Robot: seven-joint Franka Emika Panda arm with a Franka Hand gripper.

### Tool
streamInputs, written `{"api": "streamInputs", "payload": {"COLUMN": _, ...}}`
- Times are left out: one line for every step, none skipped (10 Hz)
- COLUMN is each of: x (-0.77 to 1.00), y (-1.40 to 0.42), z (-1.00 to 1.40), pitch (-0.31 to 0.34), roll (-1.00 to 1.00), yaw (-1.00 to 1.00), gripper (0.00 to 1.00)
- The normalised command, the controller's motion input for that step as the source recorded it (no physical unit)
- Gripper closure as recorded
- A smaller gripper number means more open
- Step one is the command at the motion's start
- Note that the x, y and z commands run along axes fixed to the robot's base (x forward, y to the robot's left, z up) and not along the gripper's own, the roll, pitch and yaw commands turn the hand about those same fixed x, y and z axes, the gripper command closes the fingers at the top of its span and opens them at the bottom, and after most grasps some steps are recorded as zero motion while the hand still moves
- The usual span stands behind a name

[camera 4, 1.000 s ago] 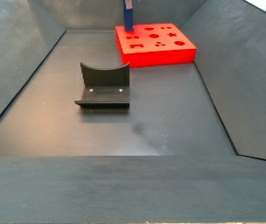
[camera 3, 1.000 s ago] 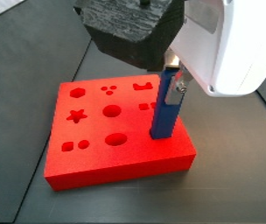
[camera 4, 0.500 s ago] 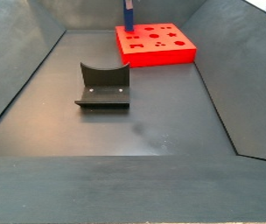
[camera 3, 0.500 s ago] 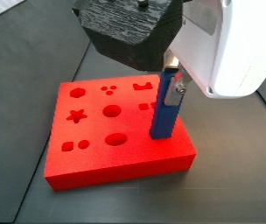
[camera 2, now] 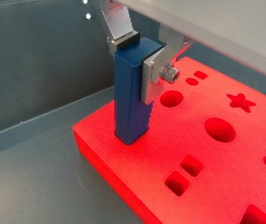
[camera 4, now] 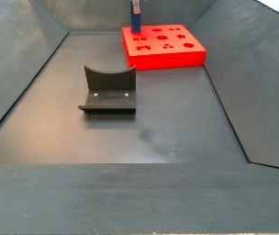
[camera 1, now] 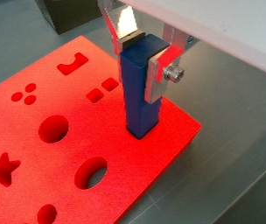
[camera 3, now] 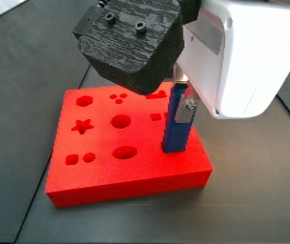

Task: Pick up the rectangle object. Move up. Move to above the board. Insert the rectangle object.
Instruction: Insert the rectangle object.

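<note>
Gripper clamps blue bar upright w/ its foot in red board slot, steadying insertion.

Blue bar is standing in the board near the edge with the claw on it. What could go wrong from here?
1. The rectangle object stands tall out of the board, so it looks only partly seated; opening now could leave it proud or leaning.
2. The claw grips only its top end, so any sideways drift could lever and jam it.
3. The hole sits close to the board's edge; hard pushing might shift the board.
</note>
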Motion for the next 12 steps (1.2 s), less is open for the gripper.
{"api": "streamInputs", "payload": {"x": 0.0, "y": -0.03, "z": -0.03, "pitch": -0.011, "roll": 0.0, "yaw": 0.0, "gripper": 1.0}}
{"api": "streamInputs", "payload": {"x": 0.0, "y": 0.0, "z": 0.0, "pitch": 0.0, "roll": 0.01, "yaw": 0.0, "gripper": 1.0}}
{"api": "streamInputs", "payload": {"x": -0.04, "y": -0.08, "z": -0.16, "pitch": -0.014, "roll": 0.16, "yaw": 0.0, "gripper": 1.0}}
{"api": "streamInputs", "payload": {"x": -0.15, "y": -0.05, "z": -0.26, "pitch": -0.143, "roll": 0.09, "yaw": 0.0, "gripper": 1.0}}
{"api": "streamInputs", "payload": {"x": -0.1, "y": 0.0, "z": -0.21, "pitch": -0.141, "roll": 0.03, "yaw": 0.0, "gripper": 1.0}}
{"api": "streamInputs", "payload": {"x": -0.04, "y": 0.0, "z": -0.11, "pitch": -0.097, "roll": 0.0, "yaw": 0.0, "gripper": 1.0}}
{"api": "streamInputs", "payload": {"x": 0.0, "y": 0.0, "z": -0.03, "pitch": -0.066, "roll": 0.0, "yaw": 0.0, "gripper": 1.0}}
{"api": "streamInputs", "payload": {"x": 0.0, "y": -0.04, "z": 0.0, "pitch": 0.0, "roll": 0.03, "yaw": 0.0, "gripper": 1.0}}
{"api": "streamInputs", "payload": {"x": 0.0, "y": -0.23, "z": -0.07, "pitch": 0.0, "roll": 0.21, "yaw": 0.02, "gripper": 1.0}}
{"api": "streamInputs", "payload": {"x": 0.0, "y": -0.24, "z": -0.07, "pitch": 0.003, "roll": 0.22, "yaw": 0.01, "gripper": 1.0}}
{"api": "streamInputs", "payload": {"x": 0.01, "y": -0.15, "z": -0.05, "pitch": 0.0, "roll": 0.12, "yaw": 0.0, "gripper": 1.0}}
{"api": "streamInputs", "payload": {"x": 0.0, "y": -0.07, "z": 0.0, "pitch": 0.0, "roll": 0.06, "yaw": 0.0, "gripper": 1.0}}
